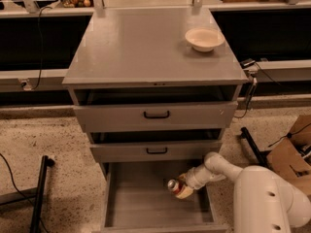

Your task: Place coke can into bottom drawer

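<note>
The bottom drawer [141, 205] is pulled out wide, a deep grey tray below two upper drawers with black handles. My gripper [181, 188] reaches into it from the right on a white arm and is shut on the coke can [175, 185]. The can is red with a silver end and lies tilted, its end pointing left. It hangs low over the right part of the drawer's floor; whether it touches the floor I cannot tell.
A cream bowl [204, 39] sits on the cabinet top [146, 47] at the back right. A cardboard box [291, 152] and a black bar [250, 142] lie on the floor to the right. A black stand leg [40, 188] is at the left.
</note>
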Motion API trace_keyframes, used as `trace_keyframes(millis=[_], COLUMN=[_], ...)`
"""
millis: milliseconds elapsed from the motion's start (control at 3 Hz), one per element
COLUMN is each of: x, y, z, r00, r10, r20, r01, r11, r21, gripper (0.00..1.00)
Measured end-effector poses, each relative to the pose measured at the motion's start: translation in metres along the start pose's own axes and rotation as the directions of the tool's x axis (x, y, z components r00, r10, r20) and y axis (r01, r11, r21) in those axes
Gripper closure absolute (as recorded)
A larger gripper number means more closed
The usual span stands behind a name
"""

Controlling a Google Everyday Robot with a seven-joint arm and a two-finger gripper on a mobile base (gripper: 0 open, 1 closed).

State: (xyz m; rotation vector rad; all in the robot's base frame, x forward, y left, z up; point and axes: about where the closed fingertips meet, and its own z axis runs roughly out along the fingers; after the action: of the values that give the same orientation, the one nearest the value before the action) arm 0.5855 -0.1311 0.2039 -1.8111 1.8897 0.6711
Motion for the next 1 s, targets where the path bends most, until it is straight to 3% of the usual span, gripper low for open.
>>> trace_keyframes(millis=[333, 1000], x=[0.015, 0.018], y=[0.003, -0.005], z=[0.022, 0.018], r00=[0.998, 0.998], r10=[0.004, 0.006], r20=[0.061, 0.066], r01=[0.000, -0.003], r11=[0.9983, 0.9987], r21=[-0.058, -0.052], gripper=[0.81, 0.36])
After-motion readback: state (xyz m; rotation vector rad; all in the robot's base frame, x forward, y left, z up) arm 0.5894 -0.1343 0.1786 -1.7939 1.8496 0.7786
